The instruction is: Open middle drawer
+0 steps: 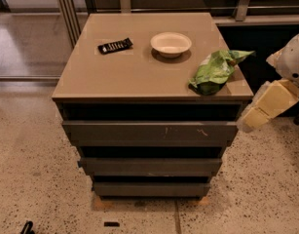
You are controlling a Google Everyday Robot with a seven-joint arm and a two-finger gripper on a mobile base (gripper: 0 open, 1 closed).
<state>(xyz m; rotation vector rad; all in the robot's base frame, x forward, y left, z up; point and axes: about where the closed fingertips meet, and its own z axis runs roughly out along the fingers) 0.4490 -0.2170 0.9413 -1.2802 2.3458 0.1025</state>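
Note:
The cabinet [139, 77] has three dark grey-brown drawer fronts, all shut. The middle drawer [150, 166] has a plain flat front. It lies below the wider front with pale scratch marks [149, 130] and above the narrowest front [149, 188]. My gripper [252, 119] is a cream-coloured end on the white arm [291, 62]. It hangs at the cabinet's right side, level with the top drawer, just off its right corner. It is above and to the right of the middle drawer and holds nothing that I can see.
On the cabinet top lie a black snack bar, a white bowl [171, 44] and a green chip bag [214, 70] near the right edge. Speckled floor surrounds the cabinet. A railing and dark wall stand behind it.

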